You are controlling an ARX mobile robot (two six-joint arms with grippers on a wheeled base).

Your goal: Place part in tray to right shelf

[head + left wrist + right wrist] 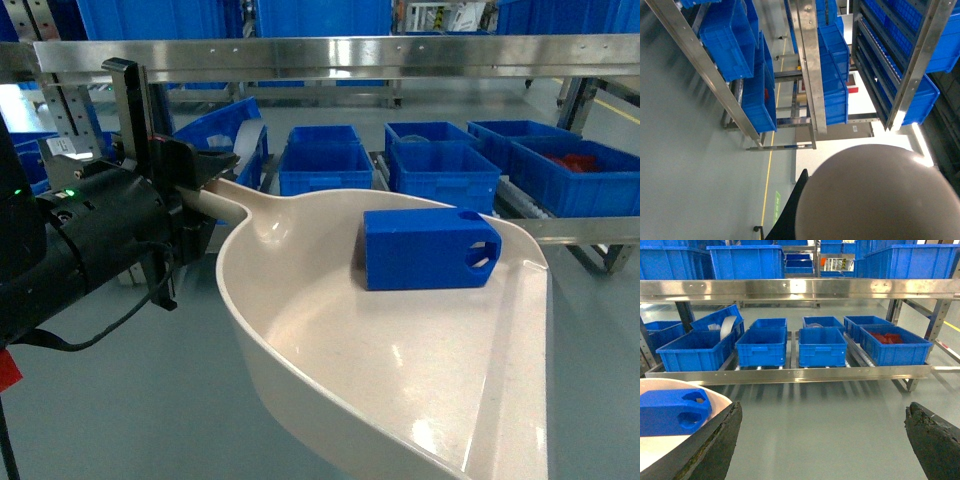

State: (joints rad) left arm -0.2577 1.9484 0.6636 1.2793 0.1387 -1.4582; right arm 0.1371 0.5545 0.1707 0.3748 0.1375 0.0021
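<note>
Left tool: closed around the handle of the cream dustpan-shaped tray, carrying it level above the floor.
Right tool: spread wide with nothing between its fingers, just beside the tray's edge; it does not show in the head view.
Part: the blue slotted block lies on its side inside the tray, toward the far wall, slot end pointing right.
Right shelf: steel rack ahead with a flat front rail and a row of blue crates on the lower level; one at the right holds red items.
Step in hand: judged to be carrying the loaded tray toward the shelf; the part has not been delivered.
How to do it well: keep the tray flat or tipped slightly back so the block does not slide to the open front lip. Bring the lip over the front rail and above a crate before tilting. Tilt slowly so the block slides instead of tumbling.
Risk: the glossy tray looks slippery; a sudden swing could spill the part onto the floor.
</note>
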